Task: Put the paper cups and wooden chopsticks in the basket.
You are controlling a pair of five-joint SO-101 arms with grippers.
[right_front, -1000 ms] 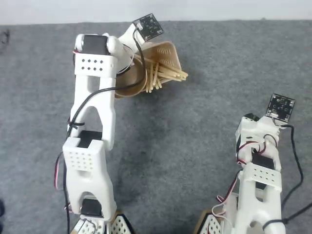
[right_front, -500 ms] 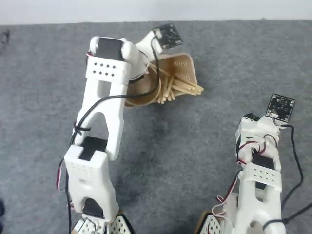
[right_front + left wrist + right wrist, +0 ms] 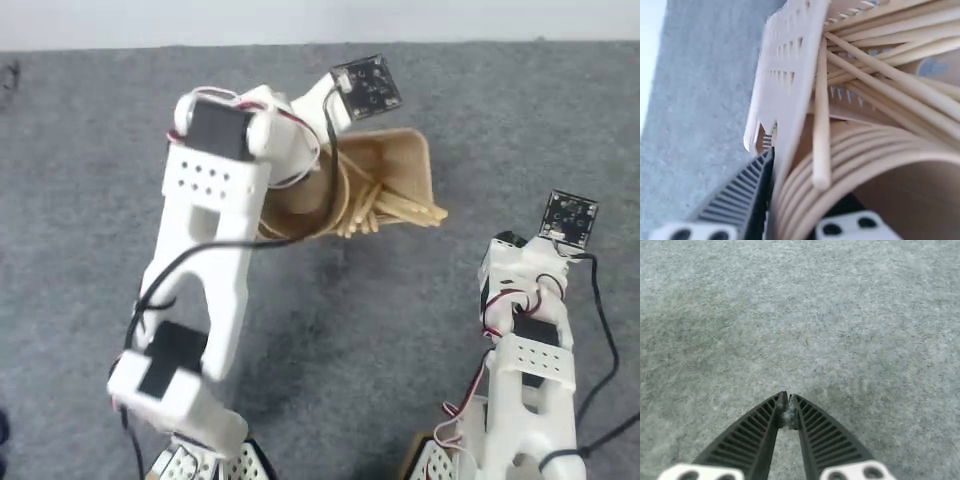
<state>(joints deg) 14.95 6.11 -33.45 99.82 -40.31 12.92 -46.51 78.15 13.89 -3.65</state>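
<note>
two arms work over grey carpet (image 3: 90, 150). the left gripper (image 3: 790, 192) is clamped on the slatted wall of the tan basket (image 3: 790, 75), which holds what look like nested paper cups (image 3: 865, 165) and wooden chopsticks (image 3: 890, 75). the right gripper (image 3: 786, 412), well apart, is pinched closed on nothing.

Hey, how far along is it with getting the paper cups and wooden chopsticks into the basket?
Done, by the look of it: the chopsticks and the nested paper cups lie in the basket. In hand: the left gripper clamps the basket's wall. The right gripper is shut over bare carpet. Left: probably only setting down the basket.
</note>
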